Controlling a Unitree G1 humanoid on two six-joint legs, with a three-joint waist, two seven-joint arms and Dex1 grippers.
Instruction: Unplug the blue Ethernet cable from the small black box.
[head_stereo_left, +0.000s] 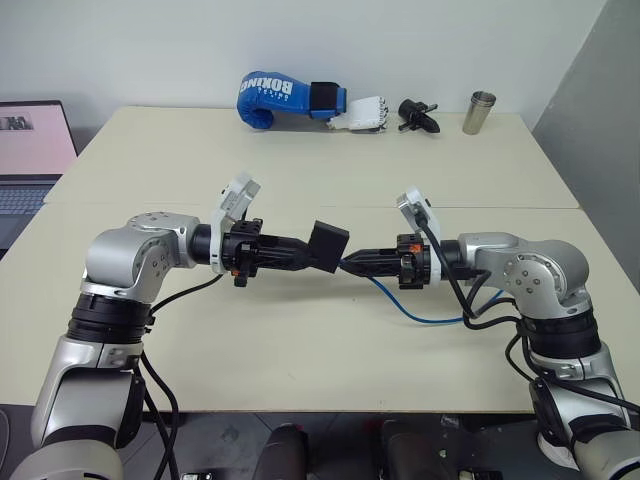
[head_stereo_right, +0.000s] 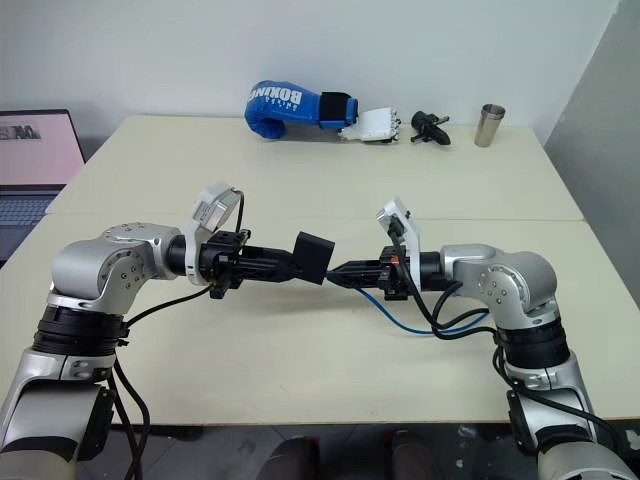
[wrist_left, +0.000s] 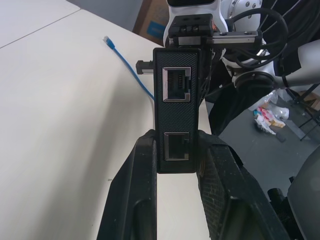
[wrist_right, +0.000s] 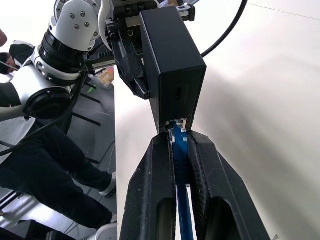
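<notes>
While the right gripper (wrist_right: 181, 150) is clamped on the blue cable (wrist_right: 180, 167) right at its plug, still seated in the box (wrist_right: 172, 60), the left gripper (wrist_left: 177, 150) pinches that box tight, held above the table (head_stereo_left: 300, 165), the cable's slack trailing down onto it.

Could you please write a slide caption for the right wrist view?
Right gripper shut on the blue cable at its plug, still seated in the black box.
</notes>
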